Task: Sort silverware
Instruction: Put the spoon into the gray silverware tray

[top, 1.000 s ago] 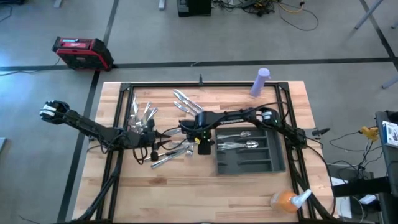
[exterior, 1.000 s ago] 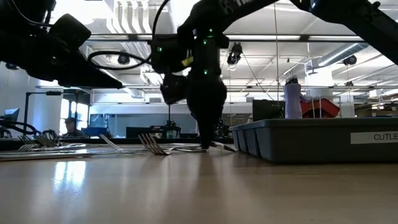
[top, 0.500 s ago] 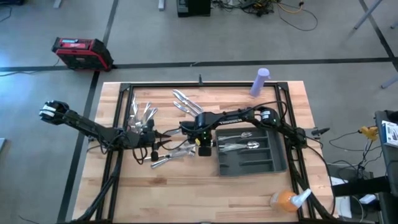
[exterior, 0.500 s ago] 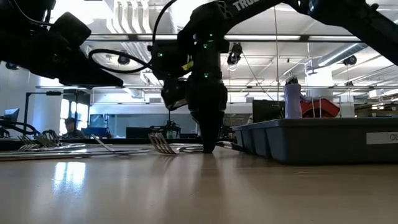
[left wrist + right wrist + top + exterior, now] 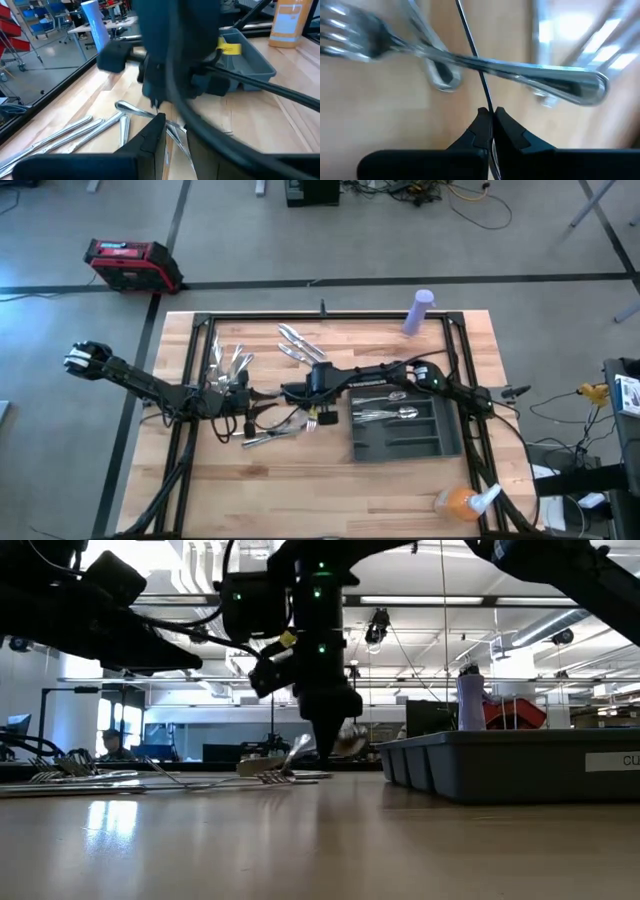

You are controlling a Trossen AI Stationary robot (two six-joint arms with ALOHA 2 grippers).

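Silverware lies in groups on the wooden table: a far-left pile [image 5: 228,365], knives [image 5: 298,345] at the far middle, and forks [image 5: 275,430] in the middle. A few more pieces [image 5: 385,412] lie in the dark grey tray [image 5: 440,442]. My right gripper [image 5: 316,402] is over the middle forks, just left of the tray, shut on one slim piece of silverware [image 5: 345,745]. I cannot tell which kind of piece it is. My left gripper [image 5: 252,400] waits just left of it, well above the table, open. My right gripper pinches the slim piece between its two fingertips [image 5: 482,117]. The wrist view shows the piece edge-on as a thin line [image 5: 487,100]. The fingers point down from above. The piece is tilted and lifted clear of the table and of the fork [image 5: 520,75] lying under it.
A purple bottle [image 5: 418,312] stands at the far edge. An orange spray bottle [image 5: 460,502] stands at the near right corner. A black frame [image 5: 200,330] runs round the table top. The right arm's cable [image 5: 235,140] crosses close in front of my left gripper.
My right gripper has risen from the table top and gone a little toward the table's left edge. It has lifted one piece of silverware clear of the forks. The forks on the table have shifted slightly.
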